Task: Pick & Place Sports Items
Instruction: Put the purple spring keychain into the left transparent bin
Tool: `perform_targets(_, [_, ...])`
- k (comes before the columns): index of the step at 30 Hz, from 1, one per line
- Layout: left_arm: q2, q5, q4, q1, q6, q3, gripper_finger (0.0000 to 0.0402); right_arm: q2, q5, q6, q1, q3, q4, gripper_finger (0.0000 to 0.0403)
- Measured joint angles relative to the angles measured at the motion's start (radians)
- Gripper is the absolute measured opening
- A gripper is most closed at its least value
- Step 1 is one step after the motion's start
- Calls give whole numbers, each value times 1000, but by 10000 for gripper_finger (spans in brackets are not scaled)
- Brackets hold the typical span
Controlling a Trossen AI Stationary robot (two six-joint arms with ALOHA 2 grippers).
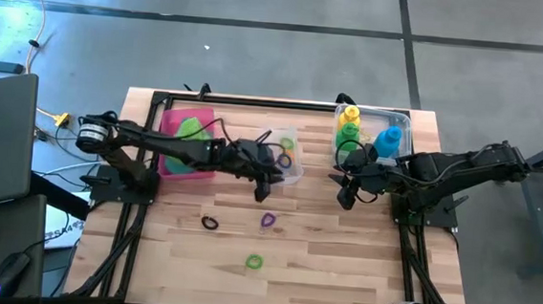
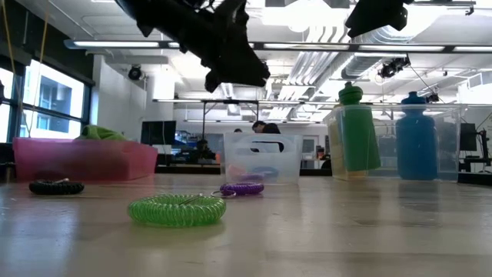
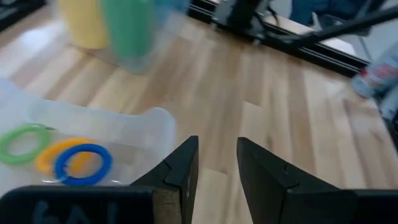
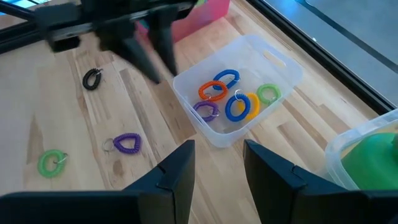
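The left gripper (image 1: pixel 267 186) hangs above the table just in front of the small clear box (image 1: pixel 294 169), its 2 fingers (image 3: pixel 180 171) a narrow gap apart with nothing between them. The right gripper (image 1: pixel 345 194) hovers beside the larger clear box (image 1: pixel 403 118), jaws likewise slightly apart and empty.

Inside the small box lie several rings: 2 blue, an orange, a yellow, a green and a purple (image 4: pixel 231 99). 3 more rest on the bare wood in front of it: a black ring (image 1: pixel 210 222), a purple ring (image 1: pixel 269 220) and, nearest the front edge, a green ring (image 1: pixel 254 262).

The yellow bottle (image 1: pixel 351 113), green bottle (image 1: pixel 349 134) and blue bottle (image 1: pixel 388 141) stand upright in the larger box. A lime green towel (image 1: pixel 191 128) lies in the pink tray (image 1: pixel 172 118), under the left arm.
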Motion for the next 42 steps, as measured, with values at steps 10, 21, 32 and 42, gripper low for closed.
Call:
perform_targets(10, [0, 0, 0, -133, -3, 0, 106, 0, -5, 0, 0, 0, 1, 128])
perform_targets(21, [8, -115, 0, -200, -96, 0, 106, 0, -26, 11, 0, 0, 2, 128])
perform_targets(32, [58, -308, -92, -288, -192, -2, 106, 0, -54, 11, 0, 0, 3, 128])
perform_targets(42, [176, -322, -75, -322, -228, 2, 106, 0, -58, 3, 0, 0, 8, 128])
